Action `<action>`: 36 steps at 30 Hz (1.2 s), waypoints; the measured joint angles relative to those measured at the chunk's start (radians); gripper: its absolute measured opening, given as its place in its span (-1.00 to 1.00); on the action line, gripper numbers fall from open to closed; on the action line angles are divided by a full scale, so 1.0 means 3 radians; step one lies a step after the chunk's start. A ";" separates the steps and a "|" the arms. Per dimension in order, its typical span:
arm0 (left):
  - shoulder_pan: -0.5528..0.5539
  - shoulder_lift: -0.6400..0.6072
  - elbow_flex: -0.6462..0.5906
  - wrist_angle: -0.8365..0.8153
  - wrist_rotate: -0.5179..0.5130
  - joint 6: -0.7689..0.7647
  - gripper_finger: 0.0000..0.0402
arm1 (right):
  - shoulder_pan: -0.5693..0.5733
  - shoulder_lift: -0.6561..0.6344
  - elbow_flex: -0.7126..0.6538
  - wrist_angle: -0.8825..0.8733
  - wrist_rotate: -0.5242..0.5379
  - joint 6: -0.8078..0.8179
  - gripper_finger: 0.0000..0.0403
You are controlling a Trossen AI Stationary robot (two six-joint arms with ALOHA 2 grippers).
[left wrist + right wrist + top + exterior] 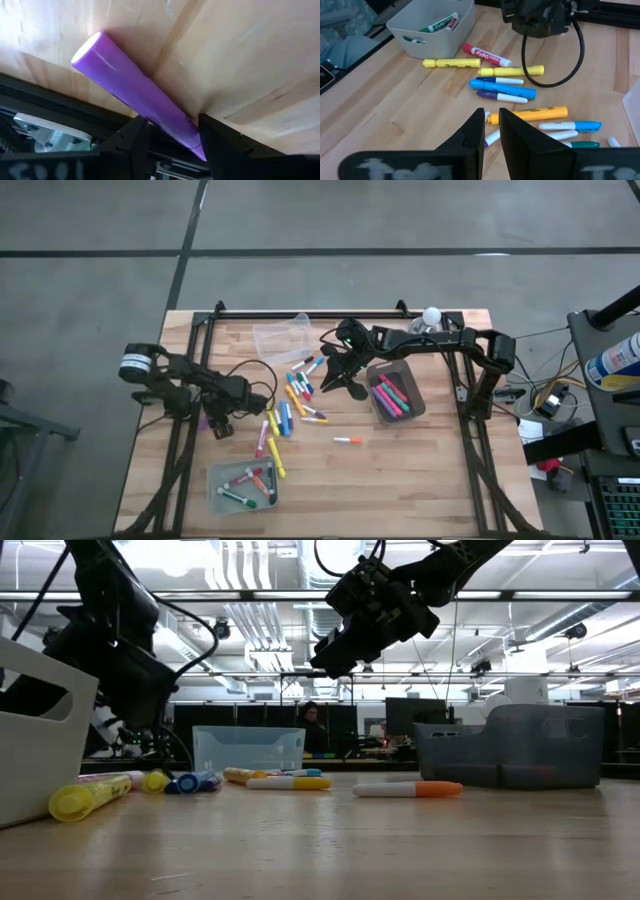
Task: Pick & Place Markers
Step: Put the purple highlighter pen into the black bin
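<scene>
The left pincer (170, 131) grasps a purple marker (132, 85) at nine o'clock on the worktop (400, 470). The right pincer (491, 125), nearly clenched and empty, hangs above the scattered markers (290, 405) at centre.

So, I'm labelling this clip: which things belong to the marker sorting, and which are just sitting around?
Job:
- loose markers mid-table
- purple marker in the left tool
- orange marker lying alone
- grey bin, white bin, both holding markers
- clear bin

Lying about:
- cables off the table's right edge

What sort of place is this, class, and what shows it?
Probably a robotics lab or workshop: strip lights on an open ceiling, computer screens behind the wooden table, and cabled equipment beside it.
</scene>
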 joint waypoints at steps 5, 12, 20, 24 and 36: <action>0.0003 -0.0013 0.0018 0.0133 0.0235 -0.0026 -0.25 | 0.0000 0.0000 0.0000 0.0001 0.0000 0.0001 -0.74; 0.0000 -0.0090 0.0148 0.0253 0.0220 -0.0016 -0.66 | 0.0000 0.0000 0.0000 0.0016 0.0000 0.0001 -0.74; 0.0001 -0.0112 0.0336 0.0369 0.0083 0.0099 -0.77 | 0.0000 -0.0002 0.0000 0.0042 0.0001 0.0013 -0.74; 0.0005 -0.0250 0.0560 0.0428 -0.0107 0.0119 -0.77 | 0.0000 -0.0003 0.0000 0.0043 0.0001 0.0013 -0.74; 0.0001 -0.0844 0.1205 0.1056 -0.0301 0.0195 -0.77 | 0.0028 -0.0003 -0.0032 0.0064 -0.0004 0.0091 -0.74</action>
